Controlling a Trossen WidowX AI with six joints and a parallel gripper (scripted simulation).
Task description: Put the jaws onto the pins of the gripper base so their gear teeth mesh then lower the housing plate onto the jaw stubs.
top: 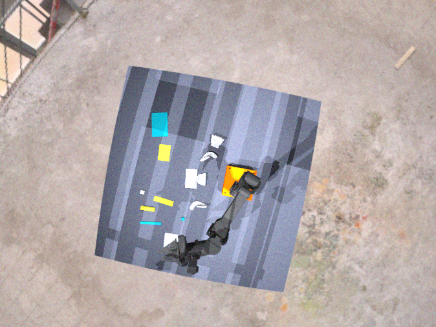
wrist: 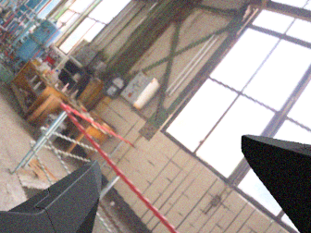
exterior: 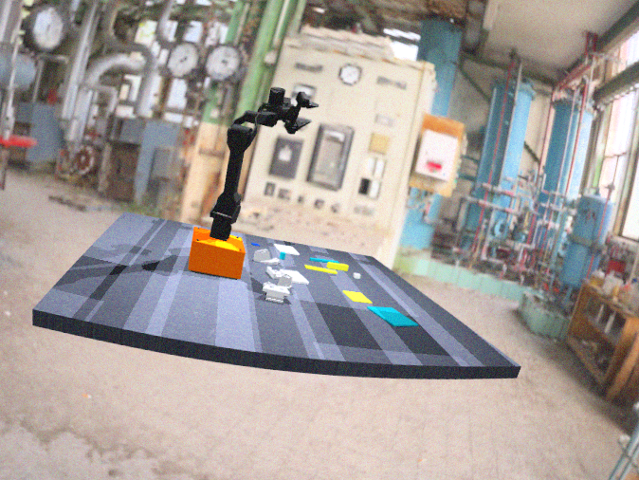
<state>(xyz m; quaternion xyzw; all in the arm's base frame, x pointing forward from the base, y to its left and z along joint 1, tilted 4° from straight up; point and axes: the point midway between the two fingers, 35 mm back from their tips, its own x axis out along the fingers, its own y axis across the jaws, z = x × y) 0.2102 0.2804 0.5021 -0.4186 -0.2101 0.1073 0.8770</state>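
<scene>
My gripper (top: pixel 163 254) (exterior: pixel 312 113) (wrist: pixel 171 155) is open and empty, high above the table and far from the parts. One white curved jaw (top: pixel 209 156) (exterior: pixel 283 280) lies near the middle of the table. The other jaw (top: pixel 198 204) (exterior: pixel 264 255) lies apart from it, nearer the arm's reach in the top view. Two small white wedge-shaped parts, one (top: pixel 217 140) (exterior: pixel 276 292) beyond the first jaw and one (top: pixel 201 179) (exterior: pixel 273 272) between the jaws, look like the gripper base and the housing plate. I cannot tell which is which. Pins and teeth are too small to see.
The arm stands on an orange box (top: pixel 227 178) (exterior: pixel 215 261). A white square (top: pixel 191 178) (exterior: pixel 296 276) adjoins the middle wedge part; another white square (top: pixel 170 238) (exterior: pixel 286 249) lies under the hand. Yellow pieces (top: pixel 163 152) (exterior: pixel 356 296) and cyan pieces (top: pixel 159 124) (exterior: pixel 393 316) lie around.
</scene>
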